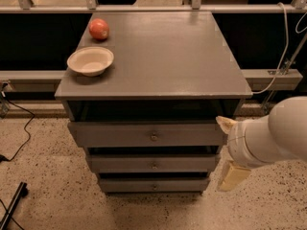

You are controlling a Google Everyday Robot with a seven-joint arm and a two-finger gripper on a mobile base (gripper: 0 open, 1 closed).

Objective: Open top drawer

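Observation:
The grey cabinet has three drawers. The top drawer [120, 134] is the widest, with a small round brass knob [154, 137] mid-front, and its front stands a little forward of the cabinet frame. My gripper [227, 150] is at the right end of the drawer fronts, to the right of the knob. Its two cream fingers are spread apart, one fingertip [223, 123] by the top drawer's right corner, the other finger [233, 176] lower, beside the bottom drawer. It holds nothing.
A white bowl [90, 61] and a red apple [99, 28] sit on the cabinet top [163, 56] at the far left. The middle drawer [153, 164] and bottom drawer [153, 184] lie below. Cables lie on the speckled floor at left; a rail runs behind.

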